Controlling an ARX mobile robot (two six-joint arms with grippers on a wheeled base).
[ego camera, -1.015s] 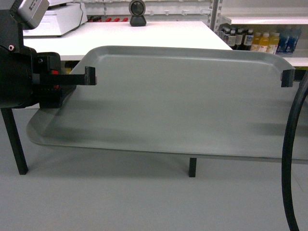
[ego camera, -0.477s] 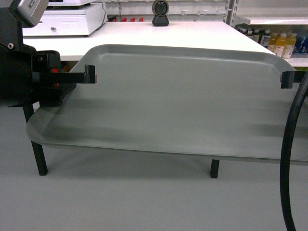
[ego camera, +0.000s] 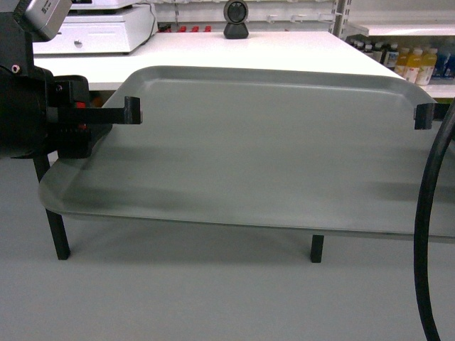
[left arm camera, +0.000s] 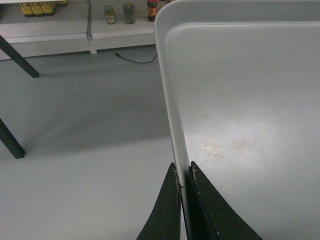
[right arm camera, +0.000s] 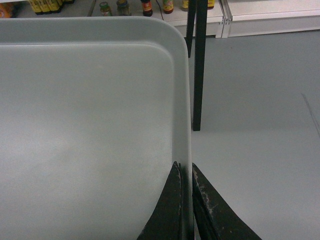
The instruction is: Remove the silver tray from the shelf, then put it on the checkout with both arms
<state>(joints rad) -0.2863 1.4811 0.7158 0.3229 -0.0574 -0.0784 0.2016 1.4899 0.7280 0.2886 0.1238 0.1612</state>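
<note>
Both grippers are pinched shut on the rim of the silver tray (ego camera: 270, 149), one at each short end. Seen from its wrist camera, the left gripper (left arm camera: 183, 182) has its two black fingers closed with the tray's upturned left edge squeezed between them, one finger inside the rim and one outside. The right gripper (right arm camera: 185, 177) grips the opposite edge the same way, its fingers nearly touching with only the thin metal lip between them. In the head view the left gripper (ego camera: 131, 110) hooks over the tray's far left corner area, and the tip of the right gripper (ego camera: 424, 115) shows at the far right corner.

The tray hangs in the air between the two arms, roughly level, its plain grey surface bare. It sits in front of the checkout (ego camera: 213, 53), near that white table top's front edge but not resting on it; grey floor (ego camera: 213, 298) shows beneath the tray's near rim, along with dark table legs (ego camera: 53, 220).

On the checkout stand a black round-headed scanner (ego camera: 236, 18) and a white cash register (ego camera: 99, 32). To the right, bottles (ego camera: 412, 64) line a white shelf (ego camera: 398, 28). A thick black cable (ego camera: 430, 234) curves down the right side of the head view.
</note>
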